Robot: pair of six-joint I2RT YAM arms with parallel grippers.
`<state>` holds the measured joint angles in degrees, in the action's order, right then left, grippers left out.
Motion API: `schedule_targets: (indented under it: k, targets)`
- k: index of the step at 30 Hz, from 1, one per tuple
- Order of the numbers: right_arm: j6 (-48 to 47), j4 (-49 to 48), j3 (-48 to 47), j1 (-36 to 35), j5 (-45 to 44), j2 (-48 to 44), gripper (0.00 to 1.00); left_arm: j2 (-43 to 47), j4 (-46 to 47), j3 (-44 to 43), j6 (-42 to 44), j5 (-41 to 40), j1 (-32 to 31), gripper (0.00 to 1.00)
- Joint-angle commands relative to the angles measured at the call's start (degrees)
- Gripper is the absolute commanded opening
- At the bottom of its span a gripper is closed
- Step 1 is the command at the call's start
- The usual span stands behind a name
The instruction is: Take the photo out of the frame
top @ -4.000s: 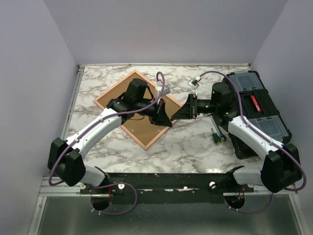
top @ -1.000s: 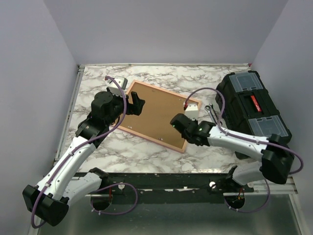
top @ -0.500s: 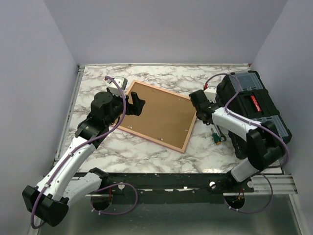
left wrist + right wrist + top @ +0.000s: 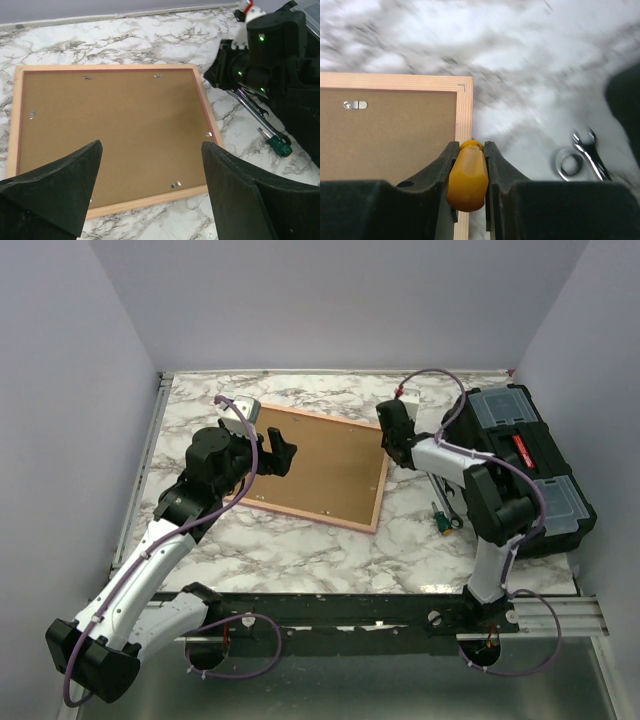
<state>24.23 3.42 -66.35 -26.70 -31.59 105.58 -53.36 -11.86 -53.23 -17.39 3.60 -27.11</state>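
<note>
Brown-backed pink frame (image 4: 320, 468) face down, left jaws spread wide, right jaws pinching an orange handle (image 4: 466, 175).

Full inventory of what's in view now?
frame: one, pink rim, brown back up, table centre
clips: six seen, metal, on frame's back
toolbox: one, black, table's right
wrenches: two, silver, between frame and toolbox
small tool: one, green, at wrenches' near end
handle: one, orange, in right gripper
table: one, white marble
left gripper: open, over frame
right gripper: shut on handle, at frame's far right corner
</note>
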Motion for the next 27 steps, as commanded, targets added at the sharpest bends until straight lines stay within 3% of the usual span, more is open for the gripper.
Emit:
schedule_targets:
  k: [1, 6, 9, 12, 27]
  targets:
    - [-4.9, -10.1, -13.4, -0.5, 8.5, 7.6, 0.01, 0.8, 0.1, -1.3, 0.9, -2.2, -0.1, 0.83]
    - [-3.1, 6.3, -22.8, -2.2, 3.8, 8.9, 0.01, 1.4, 0.0, -1.3, 1.4, -3.1, 0.0, 0.83]
    - [-3.2, 6.2, -18.4, -4.8, 2.4, 4.6, 0.01, 1.4, 0.2, -1.4, 1.0, -2.8, 0.0, 0.83]
    - [-2.2, 8.5, -16.4, -5.8, 7.6, 2.3, 0.01, 1.2, 0.4, -1.4, 0.4, -1.5, 0.0, 0.83]
    - [-0.7, 14.3, -13.0, -8.9, 5.9, 3.3, 0.01, 0.4, 0.3, -1.5, 0.0, -1.1, 0.0, 0.83]
